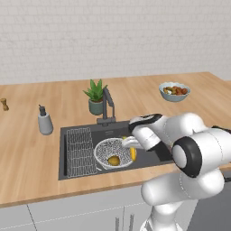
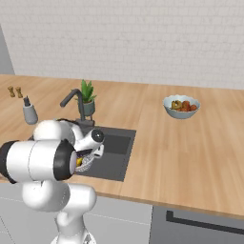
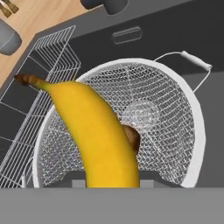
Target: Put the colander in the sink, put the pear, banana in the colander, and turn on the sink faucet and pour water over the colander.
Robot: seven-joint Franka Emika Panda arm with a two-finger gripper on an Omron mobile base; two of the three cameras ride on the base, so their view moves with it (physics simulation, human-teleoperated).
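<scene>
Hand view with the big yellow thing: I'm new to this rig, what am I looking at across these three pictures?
A white robot arm works over a kitchen sink. Two pictures come from cameras behind it, left and right; the third looks along its gripper.

In that close-up, the curved yellow banana fills the middle, held in the gripper above the round wire-mesh colander. The colander sits in the dark grey sink, beside a ribbed wire rack, and already holds the yellow-brown pear.

On the wooden counter stand a dark angular faucet, grey soap dispenser, potted plant and glazed fruit bowl.
</scene>
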